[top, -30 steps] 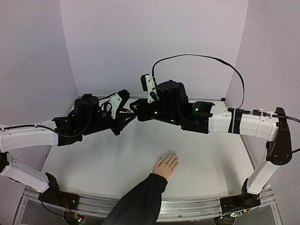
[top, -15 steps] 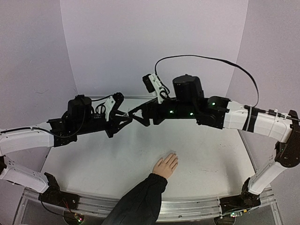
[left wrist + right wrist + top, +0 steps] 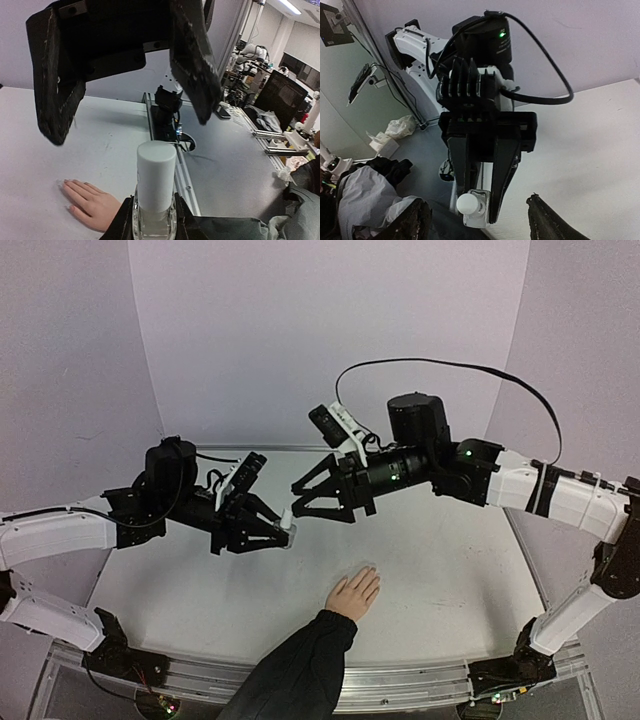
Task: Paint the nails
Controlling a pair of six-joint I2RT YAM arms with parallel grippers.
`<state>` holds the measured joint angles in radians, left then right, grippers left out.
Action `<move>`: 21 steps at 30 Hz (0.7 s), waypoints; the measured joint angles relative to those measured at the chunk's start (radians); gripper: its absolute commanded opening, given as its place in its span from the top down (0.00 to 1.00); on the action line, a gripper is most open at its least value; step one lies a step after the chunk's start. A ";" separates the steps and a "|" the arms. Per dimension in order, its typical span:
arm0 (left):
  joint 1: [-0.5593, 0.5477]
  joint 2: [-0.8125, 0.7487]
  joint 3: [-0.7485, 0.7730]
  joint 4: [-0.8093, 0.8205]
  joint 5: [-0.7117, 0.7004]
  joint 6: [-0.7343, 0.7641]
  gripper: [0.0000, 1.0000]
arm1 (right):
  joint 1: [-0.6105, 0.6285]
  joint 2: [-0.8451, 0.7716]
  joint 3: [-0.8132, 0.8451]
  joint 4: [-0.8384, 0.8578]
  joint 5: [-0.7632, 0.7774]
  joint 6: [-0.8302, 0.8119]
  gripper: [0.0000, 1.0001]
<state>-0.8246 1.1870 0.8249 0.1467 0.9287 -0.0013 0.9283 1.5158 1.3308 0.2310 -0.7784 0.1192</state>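
Nails [image 3: 65, 182] face up on a hand [image 3: 353, 593] lying flat near the tabletop's [image 3: 450, 570] near edge, well apart from both grippers. The left gripper [image 3: 276, 535] is clamped on a clear white-capped bottle [image 3: 155, 187] above the middle. The right gripper [image 3: 303, 501] stands with jaws spread just beyond the cap, not touching it. A dark sleeve [image 3: 295, 670] crosses the near edge.
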 measured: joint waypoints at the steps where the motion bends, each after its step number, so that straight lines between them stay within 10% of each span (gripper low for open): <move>1: 0.000 0.012 0.008 0.000 0.024 -0.010 1.00 | 0.000 0.010 0.000 0.000 -0.026 -0.003 0.38; 21: 0.001 0.078 0.053 0.001 0.128 -0.079 1.00 | 0.000 0.078 0.009 0.000 -0.180 -0.034 0.72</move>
<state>-0.8238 1.2652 0.8780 0.1474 1.0569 -0.0799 0.9283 1.5940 1.3399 0.2314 -0.9588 0.0849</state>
